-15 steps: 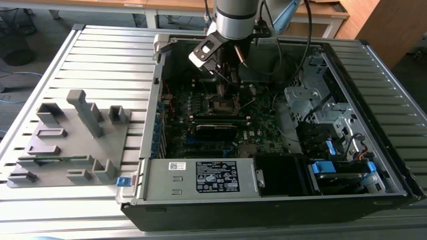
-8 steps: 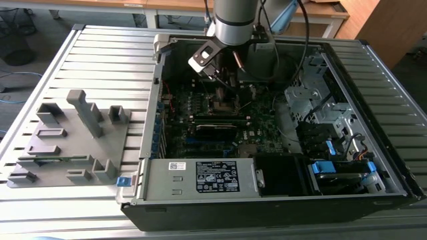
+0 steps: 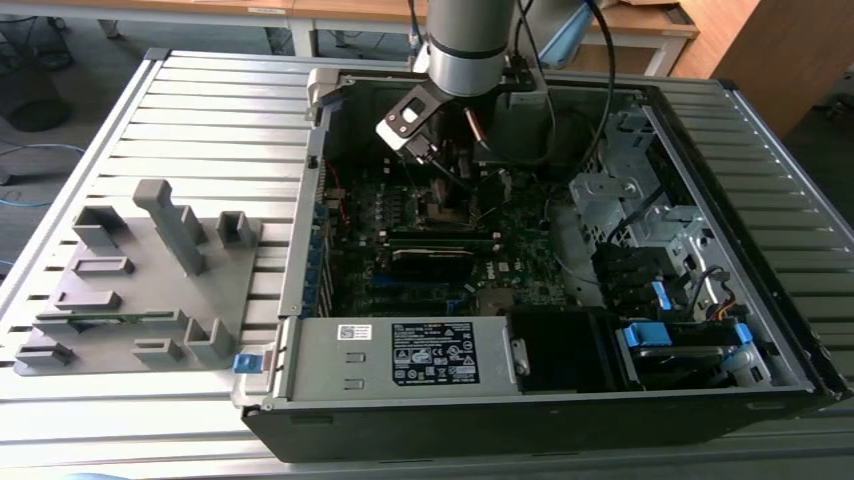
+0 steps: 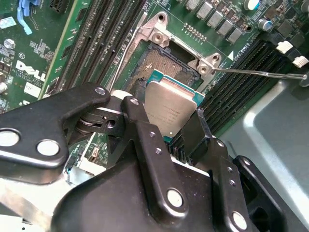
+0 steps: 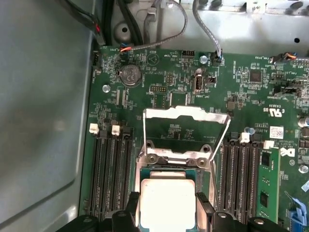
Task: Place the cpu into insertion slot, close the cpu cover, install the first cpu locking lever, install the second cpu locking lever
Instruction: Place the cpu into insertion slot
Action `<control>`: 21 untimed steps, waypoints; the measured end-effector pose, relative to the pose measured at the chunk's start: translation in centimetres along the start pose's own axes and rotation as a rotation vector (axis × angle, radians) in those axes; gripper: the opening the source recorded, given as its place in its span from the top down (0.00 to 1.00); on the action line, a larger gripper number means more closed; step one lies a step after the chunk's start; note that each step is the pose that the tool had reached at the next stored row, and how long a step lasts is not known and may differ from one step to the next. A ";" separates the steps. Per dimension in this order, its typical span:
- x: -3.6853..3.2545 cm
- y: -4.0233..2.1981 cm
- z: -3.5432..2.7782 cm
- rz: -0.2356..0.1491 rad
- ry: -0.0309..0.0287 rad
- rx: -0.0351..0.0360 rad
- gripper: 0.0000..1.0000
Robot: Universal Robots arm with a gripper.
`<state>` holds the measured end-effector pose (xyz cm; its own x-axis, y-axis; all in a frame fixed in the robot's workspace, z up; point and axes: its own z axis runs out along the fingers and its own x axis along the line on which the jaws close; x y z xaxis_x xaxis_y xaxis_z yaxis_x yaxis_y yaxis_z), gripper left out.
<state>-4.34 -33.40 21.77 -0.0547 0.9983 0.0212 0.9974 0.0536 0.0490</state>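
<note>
My gripper [image 4: 169, 110] is shut on the cpu [image 4: 170, 104], a flat square chip with a dull silver top, one black finger [image 4: 139, 96] on each side. The chip hangs slightly tilted just above the insertion slot [image 4: 161, 67], whose dark pin field is partly uncovered. In the first wrist view the cpu [image 5: 166, 200] sits between the fingers [image 5: 132, 203] below the cpu cover [image 5: 186, 112], a thin silver frame standing open and raised. A thin wire locking lever [image 4: 260, 73] sticks out sideways, unlatched. In the exterior view the gripper [image 3: 463, 205] reaches down into the open computer case.
Long black memory slots [image 5: 111, 169] flank the socket on both sides. A labelled power supply box [image 3: 427, 355] fills the case's near edge, with drive bays [image 3: 667, 300] toward the exterior view's right. A grey fixture [image 3: 147, 270] stands on the slatted table toward the exterior view's left.
</note>
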 end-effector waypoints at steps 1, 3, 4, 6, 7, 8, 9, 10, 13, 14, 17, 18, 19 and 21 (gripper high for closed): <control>0.01 -0.12 0.04 0.000 0.0003 -0.0005 0.46; 0.02 -0.33 0.23 0.000 0.0002 -0.0008 0.46; 0.01 -0.37 0.39 0.000 0.0001 -0.0008 0.46; -0.11 -0.41 0.67 0.000 -0.0001 -0.0005 0.46; -0.20 -0.42 0.73 0.000 -0.0001 -0.0005 0.46; -0.24 -0.42 0.79 0.000 0.0002 -0.0007 0.46; -0.30 -0.43 0.83 0.000 0.0000 -0.0007 0.46; -0.38 -0.43 0.88 0.000 0.0000 -0.0006 0.46; -0.49 -0.46 1.24 0.000 0.0002 -0.0008 0.46; -0.50 -0.47 1.38 0.000 0.0000 -0.0006 0.46; -0.52 -0.47 1.46 0.000 -0.0001 -0.0006 0.46; -0.52 -0.48 1.46 0.000 -0.0001 -0.0006 0.46; -0.57 -0.48 1.47 0.000 0.0000 -0.0006 0.46; -0.61 -0.52 1.52 0.000 0.0002 -0.0008 0.46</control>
<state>-4.75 -34.01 20.21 -0.0545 0.9983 0.0214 0.9973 0.0533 0.0498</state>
